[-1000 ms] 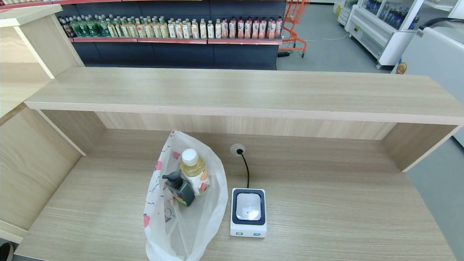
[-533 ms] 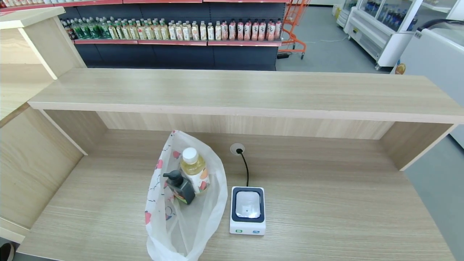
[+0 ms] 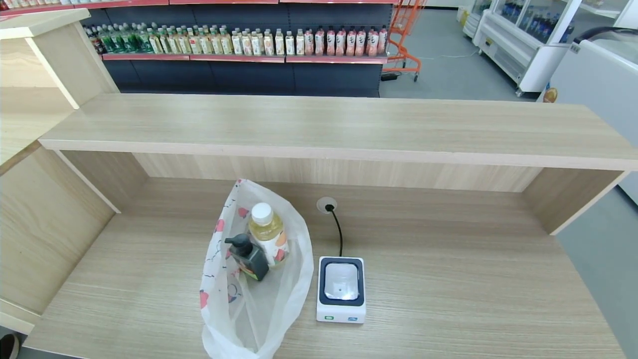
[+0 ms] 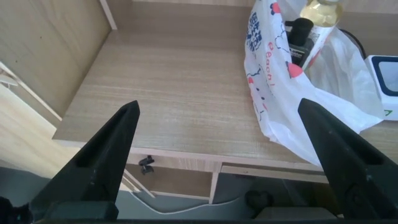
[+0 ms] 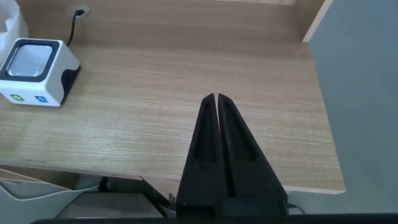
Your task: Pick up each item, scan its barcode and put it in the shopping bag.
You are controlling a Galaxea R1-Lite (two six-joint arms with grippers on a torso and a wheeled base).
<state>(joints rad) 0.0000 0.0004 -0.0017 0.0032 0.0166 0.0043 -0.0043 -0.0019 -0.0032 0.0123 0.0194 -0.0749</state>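
A white printed shopping bag lies open on the wooden counter. Inside it stand a yellow juice bottle with a white cap and a dark pump bottle. To the bag's right sits the white barcode scanner with its dark window facing up. In the left wrist view my left gripper is open, held off the counter's front edge, with the bag ahead of it. The right gripper is shut on nothing above the counter's near right part, and the scanner lies well off to its side.
A black cable runs from the scanner to a grommet in the counter. A raised shelf spans the back, with side walls at both ends. Store shelves of bottles stand beyond.
The head camera shifted slightly between one second ago and half a second ago. The bag, the bottles and the scanner have not moved.
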